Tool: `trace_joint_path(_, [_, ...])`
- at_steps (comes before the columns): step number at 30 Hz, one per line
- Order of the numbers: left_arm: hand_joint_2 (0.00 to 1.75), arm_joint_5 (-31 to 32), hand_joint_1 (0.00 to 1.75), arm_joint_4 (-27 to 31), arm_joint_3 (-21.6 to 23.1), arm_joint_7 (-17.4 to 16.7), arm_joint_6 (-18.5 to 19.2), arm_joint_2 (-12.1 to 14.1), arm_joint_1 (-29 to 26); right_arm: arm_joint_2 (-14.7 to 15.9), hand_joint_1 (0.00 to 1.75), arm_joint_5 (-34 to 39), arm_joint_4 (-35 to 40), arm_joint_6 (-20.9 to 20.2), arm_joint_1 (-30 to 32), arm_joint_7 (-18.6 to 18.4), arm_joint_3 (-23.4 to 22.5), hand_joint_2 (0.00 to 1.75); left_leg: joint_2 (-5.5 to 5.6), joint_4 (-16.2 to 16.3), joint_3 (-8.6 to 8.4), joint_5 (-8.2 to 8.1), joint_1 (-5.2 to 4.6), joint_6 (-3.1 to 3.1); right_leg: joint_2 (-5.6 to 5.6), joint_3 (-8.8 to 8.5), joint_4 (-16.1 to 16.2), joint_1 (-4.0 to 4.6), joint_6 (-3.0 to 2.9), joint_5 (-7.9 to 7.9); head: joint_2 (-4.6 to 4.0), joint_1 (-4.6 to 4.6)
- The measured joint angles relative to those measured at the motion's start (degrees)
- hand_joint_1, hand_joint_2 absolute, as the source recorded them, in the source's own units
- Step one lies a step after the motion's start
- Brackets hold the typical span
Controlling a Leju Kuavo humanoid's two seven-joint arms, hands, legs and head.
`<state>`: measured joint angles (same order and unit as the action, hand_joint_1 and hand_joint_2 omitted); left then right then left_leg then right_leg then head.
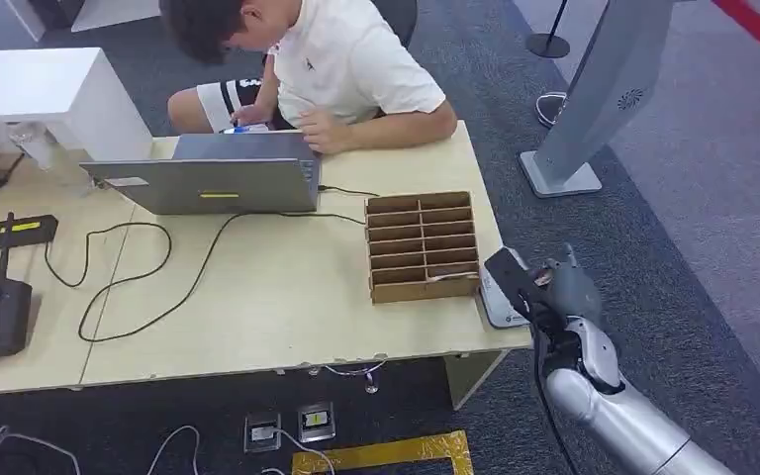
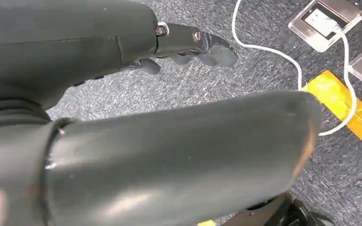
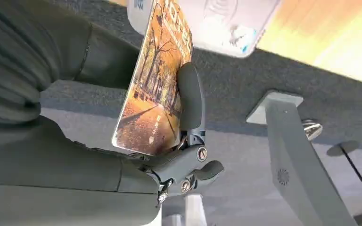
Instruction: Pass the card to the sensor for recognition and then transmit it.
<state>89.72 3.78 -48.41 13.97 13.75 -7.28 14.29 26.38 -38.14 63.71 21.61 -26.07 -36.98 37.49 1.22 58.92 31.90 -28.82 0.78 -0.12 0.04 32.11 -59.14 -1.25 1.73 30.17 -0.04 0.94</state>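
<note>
Your right hand [image 1: 554,287] grips the card [image 3: 153,89] just above the white sensor [image 1: 500,302]; your left hand [image 2: 122,47] hangs empty, fingers loosely spread.

The right hand [image 1: 554,287] holds the card [image 1: 508,275] at the table's [image 1: 287,297] right edge, just above the sensor [image 1: 500,302]. Directly to its left the wooden slotted box [image 1: 423,245] blocks the way — beyond it a black cable [image 1: 188,287] and a laptop [image 1: 213,178]. To the right lies open carpet, with a grey stand [image 1: 594,99] farther back.
</note>
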Motion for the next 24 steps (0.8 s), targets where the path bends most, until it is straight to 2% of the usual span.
trace_joint_path(13, [0.0, 0.0, 0.0, 0.0, 1.6, -1.2, 0.0, 0.0, 0.7, -2.9, 1.75, 3.8, -4.3, -0.6, 0.7, 0.0, 2.8, 1.75, -0.06, 0.0, -0.02, 0.0, 0.0, 0.0, 0.06, 0.0, 0.0, 0.0, 0.0, 0.0, 0.0, 0.0])
trace_joint_path(24, [0.0, 0.0, 0.0, 0.0, 2.9, -1.2, 0.0, 0.0, 0.7, -4.0, 1.75, 5.4, -6.4, 0.4, 0.6, 0.0, 3.5, 1.75, -0.09, 0.0, -0.18, 0.0, 0.0, -0.01, 0.07, -0.11, 0.0, 0.0, 0.0, 0.0, 0.0, 0.0])
